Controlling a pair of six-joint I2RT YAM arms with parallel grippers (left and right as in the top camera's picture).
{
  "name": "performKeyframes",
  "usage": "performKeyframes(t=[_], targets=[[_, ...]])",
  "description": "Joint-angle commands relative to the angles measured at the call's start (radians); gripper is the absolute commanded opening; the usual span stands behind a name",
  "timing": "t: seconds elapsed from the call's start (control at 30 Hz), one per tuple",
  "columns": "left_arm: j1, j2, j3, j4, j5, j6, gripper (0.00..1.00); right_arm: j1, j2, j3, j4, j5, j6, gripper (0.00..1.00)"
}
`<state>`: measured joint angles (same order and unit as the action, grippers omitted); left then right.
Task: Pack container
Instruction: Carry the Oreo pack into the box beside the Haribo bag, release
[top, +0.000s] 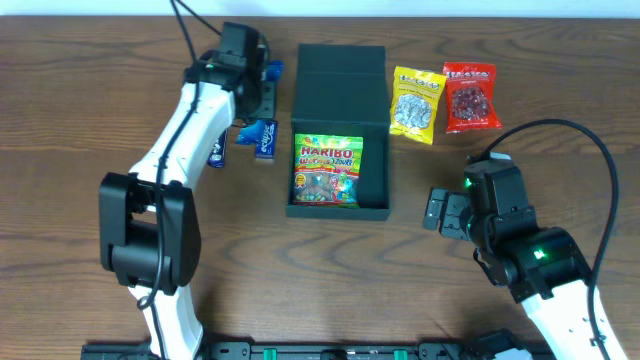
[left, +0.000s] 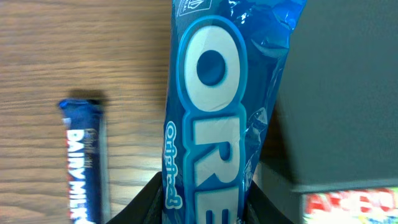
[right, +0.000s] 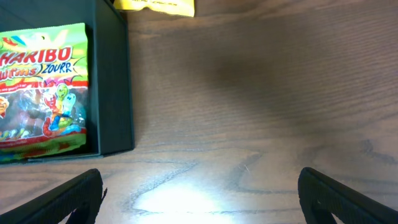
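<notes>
Packing under way: the left claw (left: 204, 196) is drawn in on an Oreo packet (left: 214, 93), one finger pressed to each side, just left of the container (top: 375, 170). The box lies open mid-tabletop (top: 90, 90), its lid folded to the far side and a Haribo bag (top: 327, 168) already inside. A Dairy Milk bar (left: 84, 168) lies to the left; yellow (top: 416, 103) and red (top: 470, 97) packets lie on the far right. The next move likely calls for carrying the Oreo right, over the box wall, and releasing it. The right claw (right: 199, 199) hangs wide open and empty near the box's right side.
</notes>
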<state>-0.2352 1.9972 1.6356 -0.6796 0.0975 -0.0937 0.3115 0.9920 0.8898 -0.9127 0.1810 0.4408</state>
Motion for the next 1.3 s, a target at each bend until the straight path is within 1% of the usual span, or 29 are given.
performKeyframes(t=[0.0,0.17,0.33,0.4,0.57,0.63,0.73,0.83,0.93,1.03,1.13,1.27], targets=[[-0.044,-0.031,0.056,-0.027,-0.004,-0.099,0.06,-0.003,-0.003,-0.005,0.001,0.018,0.015,0.99],[-0.119,-0.031,0.069,-0.051,0.000,-0.245,0.06,-0.003,-0.003,-0.005,0.001,0.018,0.015,0.99],[-0.219,-0.031,0.069,-0.061,0.000,-0.333,0.06,-0.003,-0.003,-0.005,0.001,0.018,0.015,0.99],[-0.271,-0.031,0.069,-0.090,0.000,-0.416,0.06,-0.003,-0.003,-0.005,0.001,0.018,0.015,0.99],[-0.343,-0.031,0.069,-0.154,0.003,-0.542,0.06,-0.003,-0.003,-0.005,0.001,0.018,0.015,0.99],[-0.375,-0.031,0.069,-0.182,0.007,-0.565,0.06,-0.003,-0.003,-0.005,0.001,0.018,0.015,0.99],[-0.429,-0.031,0.069,-0.204,0.006,-0.565,0.06,-0.003,-0.003,-0.005,0.001,0.018,0.015,0.99],[-0.480,-0.031,0.069,-0.224,-0.047,-0.566,0.06,-0.003,-0.003,-0.005,0.001,0.018,0.015,0.99],[-0.513,-0.030,0.069,-0.224,-0.067,-0.566,0.06,-0.003,-0.003,-0.005,0.001,0.018,0.015,0.99],[-0.519,-0.030,0.069,-0.220,-0.087,-0.593,0.06,-0.003,-0.003,-0.005,0.001,0.018,0.015,0.99],[-0.518,-0.030,0.068,-0.209,-0.132,-0.647,0.06,-0.003,-0.003,-0.005,0.001,0.018,0.015,0.99],[-0.519,-0.030,0.068,-0.181,-0.131,-0.697,0.06,-0.003,-0.003,-0.005,0.001,0.018,0.015,0.99]])
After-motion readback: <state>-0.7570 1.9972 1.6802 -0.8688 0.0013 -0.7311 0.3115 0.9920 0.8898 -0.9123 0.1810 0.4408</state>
